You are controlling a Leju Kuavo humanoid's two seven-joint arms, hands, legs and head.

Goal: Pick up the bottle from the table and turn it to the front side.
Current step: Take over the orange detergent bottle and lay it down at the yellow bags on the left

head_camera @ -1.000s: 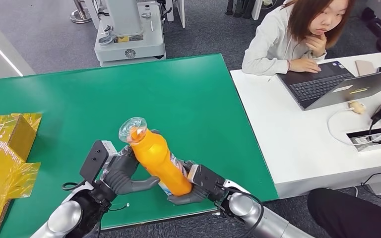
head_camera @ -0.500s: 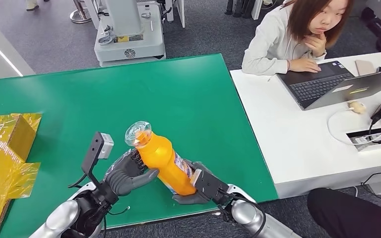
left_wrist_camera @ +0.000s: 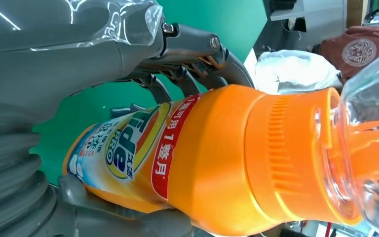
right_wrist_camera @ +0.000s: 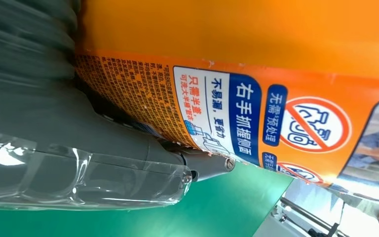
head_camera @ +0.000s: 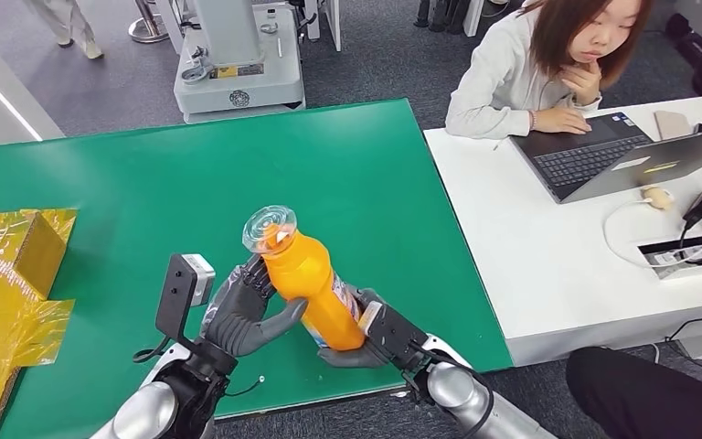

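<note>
Bottle base hidden by right robot hand

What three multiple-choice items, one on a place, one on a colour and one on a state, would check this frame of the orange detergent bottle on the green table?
1. Where is the yellow cardboard box?
A. at the green table's left edge
B. on the white desk
C. on the floor

2. What colour is the plastic detergent bottle's body?
A. blue
B. orange
C. white

3. How is the bottle held?
A. lying free on the table
B. by a person
C. between the left hand and right hand

Key: 1 A, the box sits at the table's left edge; 2 B, the body is orange under a clear cap; 3 C, both hands grip it, tilted.
</note>
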